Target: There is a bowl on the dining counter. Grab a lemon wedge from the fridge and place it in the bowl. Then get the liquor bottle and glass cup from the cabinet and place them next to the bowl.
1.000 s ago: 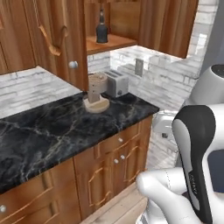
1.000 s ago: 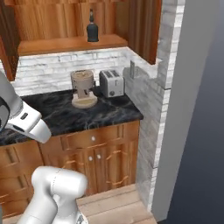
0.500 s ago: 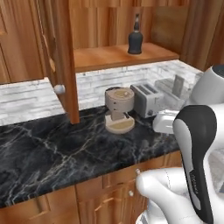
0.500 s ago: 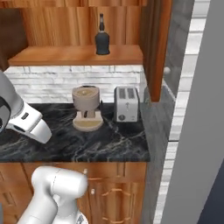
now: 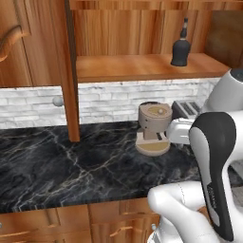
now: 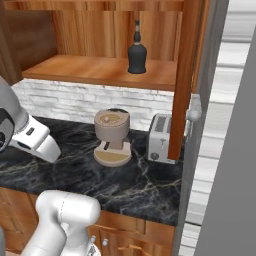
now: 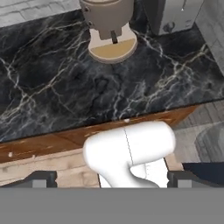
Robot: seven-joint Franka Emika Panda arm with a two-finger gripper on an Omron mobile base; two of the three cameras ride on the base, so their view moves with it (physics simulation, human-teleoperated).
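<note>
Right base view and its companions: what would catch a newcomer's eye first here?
The dark liquor bottle stands alone on the shelf of the open wooden cabinet, its door swung out on the right of the right base view. Below it, on the black marble worktop, a tan coffee machine sits beside a silver toaster. The robot's white arm bulks large in the foreground.
</note>
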